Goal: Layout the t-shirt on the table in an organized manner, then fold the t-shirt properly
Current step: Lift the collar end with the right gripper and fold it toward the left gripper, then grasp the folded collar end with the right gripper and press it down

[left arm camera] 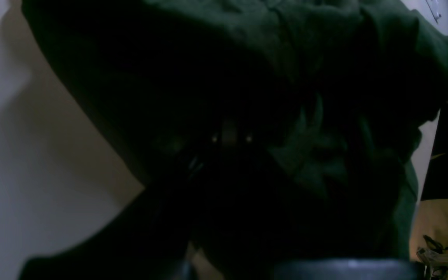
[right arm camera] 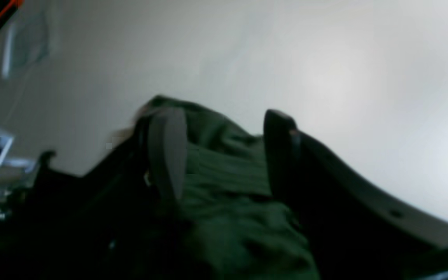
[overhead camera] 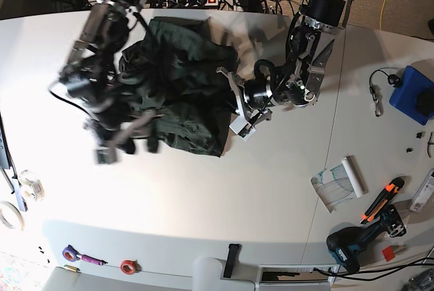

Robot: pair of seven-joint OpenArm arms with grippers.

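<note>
A dark green t-shirt (overhead camera: 180, 87) lies crumpled at the back left of the white table (overhead camera: 203, 196). My right gripper (overhead camera: 129, 138) is at its front left edge, blurred. In the right wrist view its two dark fingers (right arm camera: 167, 155) stand apart with the t-shirt (right arm camera: 224, 182) showing between them, not gripped. At the shirt's right edge, my left gripper (overhead camera: 234, 101) has its pale jaws spread. The left wrist view is filled by dark folds of the t-shirt (left arm camera: 247, 58), which hide the fingers.
To the right lie a blue box (overhead camera: 410, 94), a paper roll (overhead camera: 342, 182), an orange-handled cutter (overhead camera: 380, 199) and a drill (overhead camera: 356, 243). Tape rolls (overhead camera: 10, 215) sit at the left edge. A red tape roll (overhead camera: 127, 266) is near the front. Cables crowd the back.
</note>
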